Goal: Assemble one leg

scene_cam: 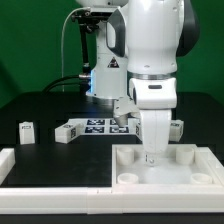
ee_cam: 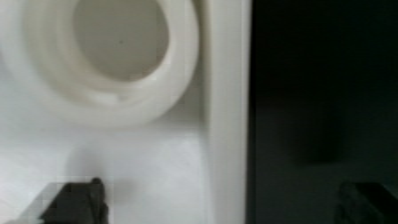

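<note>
The large white square top (scene_cam: 190, 178) with round corner sockets lies at the exterior view's right front. My gripper (scene_cam: 152, 154) points straight down over its back part, near a back socket. In the wrist view my gripper (ee_cam: 222, 205) is open and empty. Its dark fingertips (ee_cam: 75, 200) stand wide apart, one over the top's white surface (ee_cam: 125, 140) and the other over the black table. A round socket (ee_cam: 116, 50) shows beside it. Small white legs lie on the table: one (scene_cam: 27, 131) at the far left and one (scene_cam: 67, 132) beside it.
The marker board (scene_cam: 100, 126) lies behind the legs, at the arm's base. Another small white piece (scene_cam: 177, 127) sits to the right of the arm. A white U-shaped fence (scene_cam: 55, 173) runs along the front, left and right. The table is black cloth.
</note>
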